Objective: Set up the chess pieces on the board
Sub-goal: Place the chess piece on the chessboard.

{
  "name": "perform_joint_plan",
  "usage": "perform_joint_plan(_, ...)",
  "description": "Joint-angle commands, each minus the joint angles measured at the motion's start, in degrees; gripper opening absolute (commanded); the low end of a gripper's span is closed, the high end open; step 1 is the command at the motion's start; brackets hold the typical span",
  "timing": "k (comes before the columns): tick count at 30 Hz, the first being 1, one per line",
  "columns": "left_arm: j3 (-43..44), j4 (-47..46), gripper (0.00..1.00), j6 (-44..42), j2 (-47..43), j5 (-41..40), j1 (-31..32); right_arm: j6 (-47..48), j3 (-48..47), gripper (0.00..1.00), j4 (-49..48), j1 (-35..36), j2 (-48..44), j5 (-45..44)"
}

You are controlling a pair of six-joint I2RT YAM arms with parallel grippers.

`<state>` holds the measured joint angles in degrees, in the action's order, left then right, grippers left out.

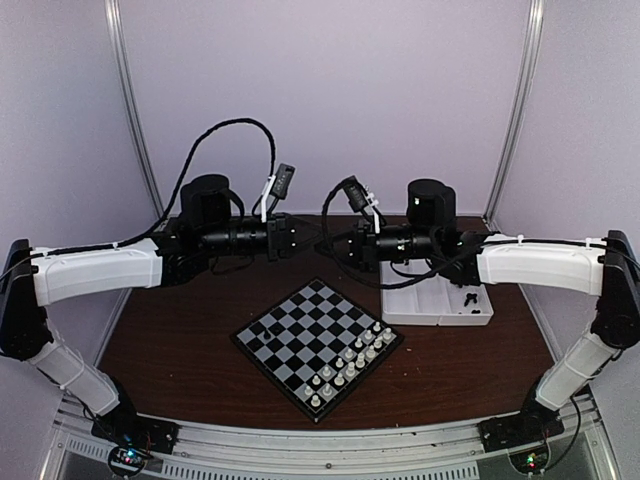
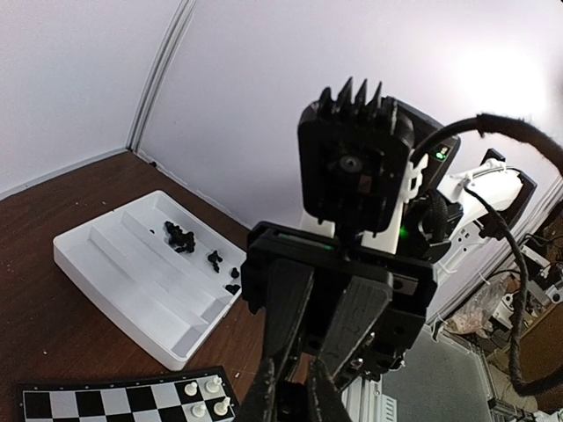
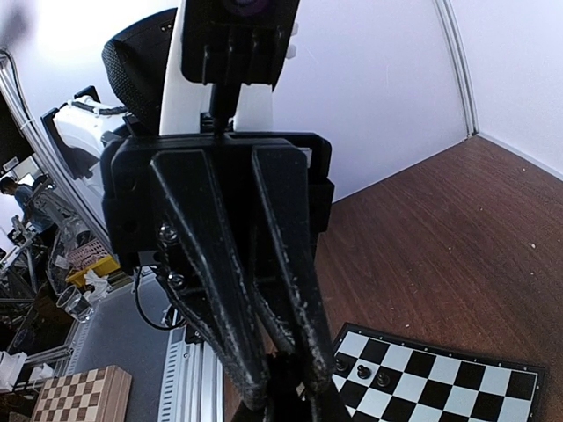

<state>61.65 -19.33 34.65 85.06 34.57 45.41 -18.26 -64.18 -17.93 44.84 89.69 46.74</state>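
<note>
Partly placed, chess pieces point(image 2: 180, 237): a scatter of tiny black men lies in one compartment of the white tray point(image 2: 114, 272); three more stand along one edge of the board point(image 3: 440, 387), seen from the right wrist.
Board: set corner-on at mid desk point(image 1: 180, 350), with the tray just beside its right corner; white chessmen point(image 1: 350, 365) fill the two near-right ranks.
Step in hand: by the look of it, a hand-over between the grippers, as a small dark piece shows between the meeting fingertips.
Right pincer point(image 3: 286, 391): closed, with a small dark piece between its fingers.
Left pincer point(image 2: 290, 400): fingers drawn close, tips cut off by the frame; cannot tell whether it is fully clenched or holding anything.
Next move: likely a release by one pincer, then the other carrying the small man to the board.
Edges: tray dividers and rim crowd the pieces; both pincers hang high, nose to nose and near each other.
Open room: the widest approach lies over the desk left of the board, and the far-left ranks look largely free from above.
</note>
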Motion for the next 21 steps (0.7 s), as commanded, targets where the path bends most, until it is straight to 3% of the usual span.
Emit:
perform_joint_plan(1,1.57,-0.47,0.0,-0.98,0.12,0.71,-0.36,-1.83,-0.29,0.08,-5.11,-0.35,0.47,0.8)
perform_joint_plan(16,2.18,4.29,0.0,-3.54,-1.6,-2.62,-0.32,-0.86,1.63,0.41,-6.11,-0.34,-0.21,1.15)
perform_joint_plan(20,2.17,5.57,0.0,-4.54,-2.35,-3.52,-0.41,-0.23,2.39,0.61,-5.8,-0.34,-0.66,0.99)
perform_joint_plan(21,2.16,6.27,0.0,-5.04,-2.72,-3.93,-0.41,0.1,2.8,0.7,-5.64,-0.36,-1.0,0.47)
